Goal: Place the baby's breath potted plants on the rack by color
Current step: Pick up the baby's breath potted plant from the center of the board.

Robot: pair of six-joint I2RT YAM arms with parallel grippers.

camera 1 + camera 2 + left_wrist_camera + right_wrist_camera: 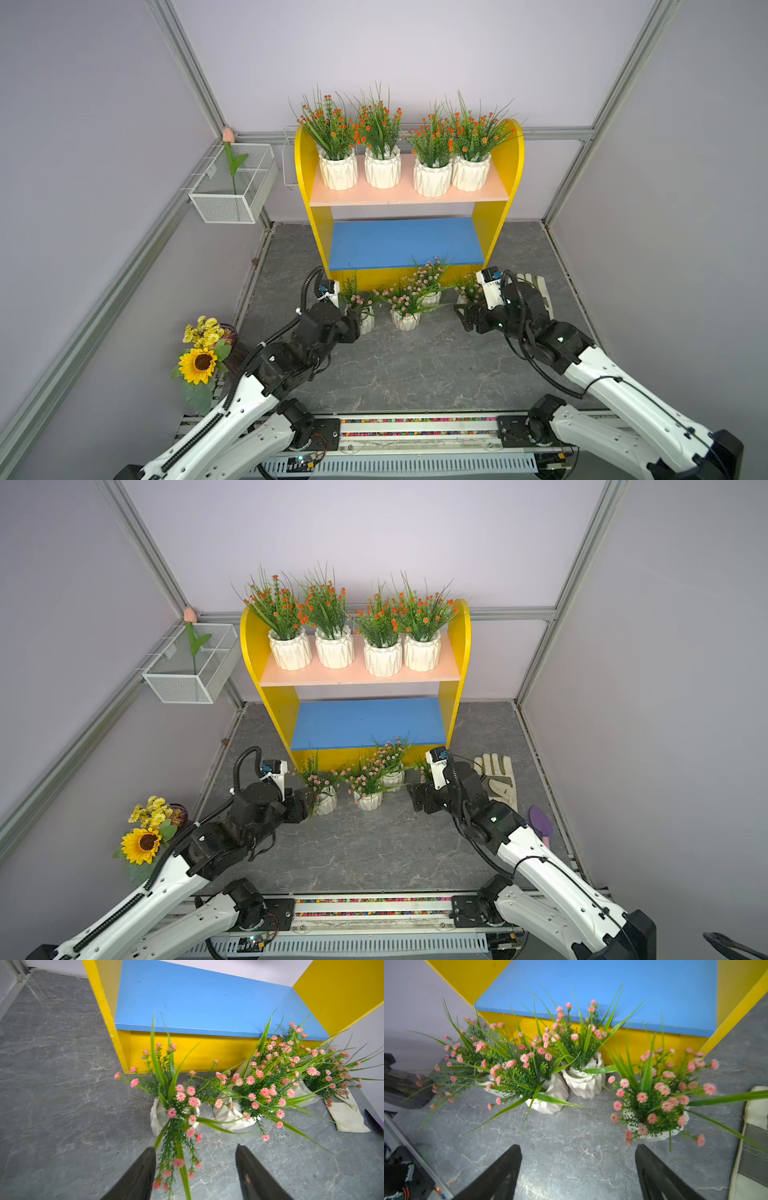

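The left claw (195, 1147) and the right claw (578, 1145) stand wide, holding nothing. Four pink-flowered white faceted pots (405, 322) stand on the grey marbled desk (395, 374). Behind, the yellow wooden rack (320, 232) carries four orange-flowered pots (382, 168) above; its blue lower board (405, 243) is bare, so I judge half remains.

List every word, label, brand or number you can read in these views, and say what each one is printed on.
No text reads clearly in any view.
Dark printed strip on the right arm's camera housing: too small to read.
Markings on the circuit board by the front rail: too small to read.
The white pots, the rack and the work glove: no print visible.
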